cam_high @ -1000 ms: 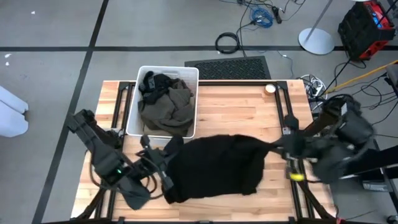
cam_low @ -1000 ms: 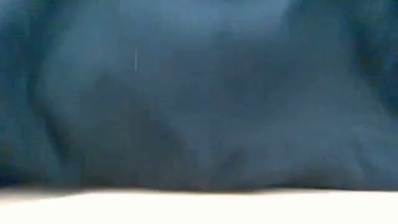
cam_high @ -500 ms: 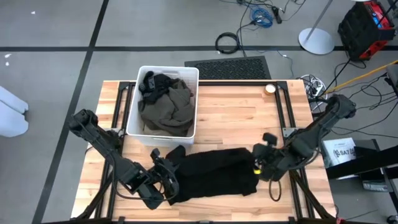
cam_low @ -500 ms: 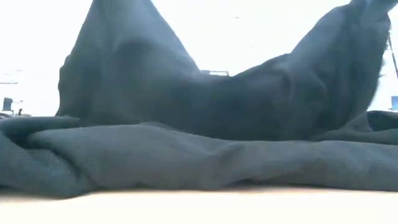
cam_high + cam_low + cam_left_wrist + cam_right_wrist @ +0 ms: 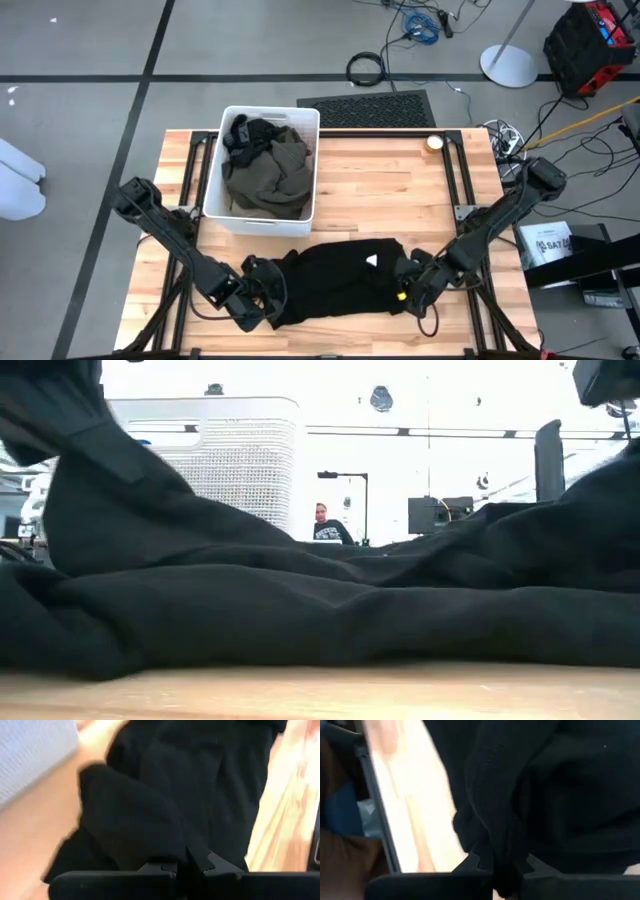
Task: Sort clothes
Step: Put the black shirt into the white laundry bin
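The black garment (image 5: 330,600) fills the low view, cut off at both sides. It hides most of the tabletop (image 5: 320,695). The distant person (image 5: 325,526) is too small to make out.

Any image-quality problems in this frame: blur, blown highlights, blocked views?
High view: sharp, evenly lit. Low view: the room behind is blown out white, and the black garment fills the foreground as a near-featureless dark mass. Left wrist view: soft, smeared at the white bin. Right wrist view: blurred along the table edge; fabric shows little detail.
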### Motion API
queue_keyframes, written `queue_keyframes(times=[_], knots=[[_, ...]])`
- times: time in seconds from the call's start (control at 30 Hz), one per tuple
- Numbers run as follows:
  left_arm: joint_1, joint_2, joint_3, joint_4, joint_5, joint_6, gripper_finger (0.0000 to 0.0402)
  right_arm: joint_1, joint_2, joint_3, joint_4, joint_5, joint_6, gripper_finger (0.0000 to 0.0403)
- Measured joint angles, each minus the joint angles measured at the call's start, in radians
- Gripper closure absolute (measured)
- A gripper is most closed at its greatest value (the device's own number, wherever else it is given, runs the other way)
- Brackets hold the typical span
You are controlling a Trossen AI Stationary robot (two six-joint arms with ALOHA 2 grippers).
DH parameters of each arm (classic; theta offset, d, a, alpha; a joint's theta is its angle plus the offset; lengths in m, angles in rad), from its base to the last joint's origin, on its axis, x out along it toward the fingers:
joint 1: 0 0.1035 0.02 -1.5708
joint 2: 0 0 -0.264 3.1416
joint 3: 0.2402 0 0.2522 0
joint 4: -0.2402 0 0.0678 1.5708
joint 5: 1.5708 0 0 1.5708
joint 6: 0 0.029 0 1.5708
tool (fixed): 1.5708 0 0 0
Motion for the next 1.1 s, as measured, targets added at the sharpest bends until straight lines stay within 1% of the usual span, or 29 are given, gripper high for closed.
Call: queue_keyframes(times=[0.1, 0.17, 0.23, 0.3, 0.33, 0.4, 0.47, 0.53, 0.6, 0.67, 0.73, 0.83, 0.9, 1.0, 1.03, 1.1], knots=[[0.002, 0.008, -0.003, 0.006, 0.046, 0.006, 0.0392, -0.003, 0.033, -0.001, 0.0, -0.021, 0.036, 0.0402], [0.003, 0.008, -0.003, 0.024, 0.076, 0.039, 0.0384, -0.004, 0.04, 0.0, 0.004, -0.038, 0.052, 0.0396], [0.003, 0.008, -0.003, 0.056, 0.114, 0.093, 0.0365, -0.003, 0.043, 0.0, 0.002, -0.04, 0.067, 0.0388], [0.002, 0.008, 0.009, 0.054, 0.148, 0.151, 0.0338, -0.003, 0.043, 0.0, 0.004, -0.04, 0.085, 0.0376], [0.005, 0.008, 0.021, 0.042, 0.186, 0.191, 0.0323, -0.003, 0.043, 0.0, 0.003, -0.039, 0.095, 0.0368], [0.021, -0.006, 0.047, -0.015, 0.286, 0.256, 0.0296, -0.003, 0.043, 0.0, 0.003, -0.039, 0.116, 0.0347], [0.038, -0.033, 0.072, -0.097, 0.362, 0.257, 0.0274, -0.003, 0.043, 0.0, 0.003, -0.039, 0.138, 0.0321], [0.048, -0.07, 0.099, -0.192, 0.398, 0.227, 0.026, -0.005, 0.043, 0.0, 0.003, -0.039, 0.146, 0.0289], [0.049, -0.113, 0.125, -0.292, 0.398, 0.196, 0.0254, -0.009, 0.039, 0.0, 0.001, -0.039, 0.147, 0.0257], [0.044, -0.158, 0.141, -0.36, 0.394, 0.159, 0.0252, -0.011, 0.038, 0.001, 0.003, -0.043, 0.159, 0.0225], [0.036, -0.204, 0.15, -0.391, 0.371, 0.138, 0.0252, -0.013, 0.037, 0.001, 0.002, -0.064, 0.161, 0.02], [0.013, -0.267, 0.152, -0.382, 0.28, 0.13, 0.0251, -0.018, 0.034, 0.001, 0.0, -0.066, 0.166, 0.0176], [-0.004, -0.297, 0.152, -0.37, 0.185, 0.141, 0.0251, -0.028, 0.021, 0.001, -0.004, -0.06, 0.163, 0.0168], [-0.018, -0.32, 0.153, -0.329, 0.034, 0.196, 0.0251, -0.055, -0.011, 0.001, -0.038, -0.026, 0.143, 0.0166], [-0.018, -0.32, 0.153, -0.317, -0.004, 0.219, 0.0251, -0.065, -0.025, 0.001, -0.043, -0.012, 0.132, 0.0166], [-0.016, -0.32, 0.153, -0.291, -0.042, 0.262, 0.0251, -0.083, -0.06, 0.001, -0.06, 0.018, 0.105, 0.0169]])
